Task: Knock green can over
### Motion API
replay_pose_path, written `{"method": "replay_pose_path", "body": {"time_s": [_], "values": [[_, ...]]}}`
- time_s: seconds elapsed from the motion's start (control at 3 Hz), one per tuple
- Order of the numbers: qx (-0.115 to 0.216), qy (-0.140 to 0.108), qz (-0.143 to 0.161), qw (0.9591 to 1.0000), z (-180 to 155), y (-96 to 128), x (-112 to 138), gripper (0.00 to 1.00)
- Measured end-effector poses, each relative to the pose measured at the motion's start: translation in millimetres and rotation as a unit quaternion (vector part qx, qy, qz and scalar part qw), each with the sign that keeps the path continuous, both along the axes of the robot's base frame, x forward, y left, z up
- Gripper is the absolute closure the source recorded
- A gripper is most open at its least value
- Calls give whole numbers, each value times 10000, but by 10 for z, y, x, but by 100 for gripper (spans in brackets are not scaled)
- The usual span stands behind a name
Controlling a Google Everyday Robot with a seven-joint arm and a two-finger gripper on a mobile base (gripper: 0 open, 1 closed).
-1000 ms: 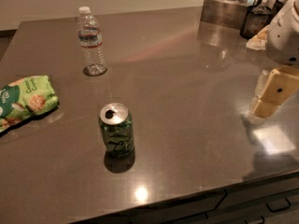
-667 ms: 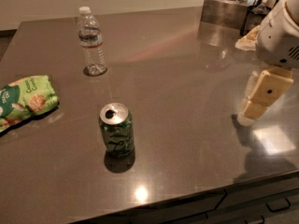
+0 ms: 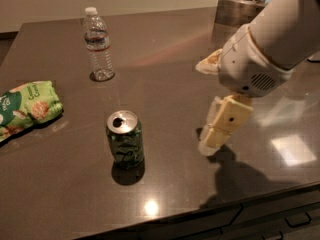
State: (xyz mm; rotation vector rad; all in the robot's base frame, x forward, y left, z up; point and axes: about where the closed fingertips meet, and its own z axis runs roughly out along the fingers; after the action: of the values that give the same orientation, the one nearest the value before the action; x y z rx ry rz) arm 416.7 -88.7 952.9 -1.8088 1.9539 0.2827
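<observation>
green can [image 3: 125, 143] stands upright on the dark table [image 3: 170, 79], near the front edge and left of centre. our gripper [image 3: 210, 144] hangs low to its right, apart from it; it is open. a water bottle [image 3: 97, 46] stands far left, and a snack bag [image 3: 27, 106] lies at the left edge.

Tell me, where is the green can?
In the camera view the green can stands upright left of centre, near the front edge of the table, between the snack bag and the gripper, touching neither.
</observation>
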Motion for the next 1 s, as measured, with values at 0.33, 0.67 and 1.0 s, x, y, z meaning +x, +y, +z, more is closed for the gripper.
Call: {"method": "replay_pose_path", "body": {"time_s": [0.33,0.67,1.0], "values": [[504,118,227,9984,-91,381,-57,0],[1062,137,473,9931,-196,901,-62,0],[1290,129,575,9899,-250,1166,-52,0]]}}
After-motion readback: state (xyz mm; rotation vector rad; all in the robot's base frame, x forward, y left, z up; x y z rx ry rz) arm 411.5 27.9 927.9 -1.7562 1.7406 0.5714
